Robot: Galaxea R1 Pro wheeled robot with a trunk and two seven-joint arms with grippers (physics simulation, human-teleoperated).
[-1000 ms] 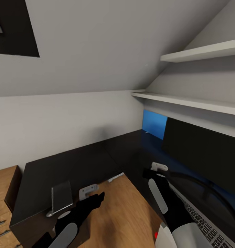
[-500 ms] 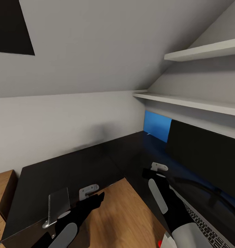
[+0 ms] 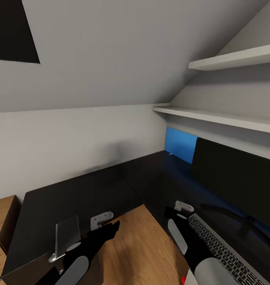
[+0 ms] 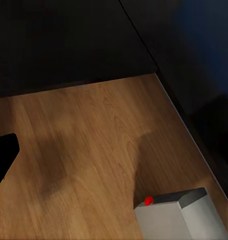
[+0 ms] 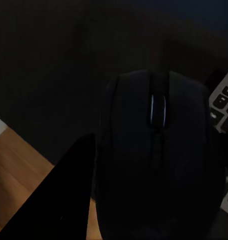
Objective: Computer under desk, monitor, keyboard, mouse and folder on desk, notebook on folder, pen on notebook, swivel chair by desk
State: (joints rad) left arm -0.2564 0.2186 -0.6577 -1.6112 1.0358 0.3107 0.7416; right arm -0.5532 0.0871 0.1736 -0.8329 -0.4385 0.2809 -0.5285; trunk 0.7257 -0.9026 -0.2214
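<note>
From the head, I see my right tool [image 3: 182,209] over the table's [image 3: 71,198] inner edge, just beside the keyboard's [image 3: 225,253] far end; the keyboard runs lengthwise along the monitor [image 3: 237,178]. My left tool [image 3: 105,225] hangs over floor; its opening I cannot tell. Left wrist: a light grey, box-like thing out over the floor. Right wrist: the mouse [image 5: 156,165] sits right ahead, keyboard touching-close; I cannot tell whether I'm gripping it.

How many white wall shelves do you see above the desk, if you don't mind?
2: the upper shelf high on the right wall, and the lower shelf beneath it, just above the monitor. More may lie beyond the frame.
</note>
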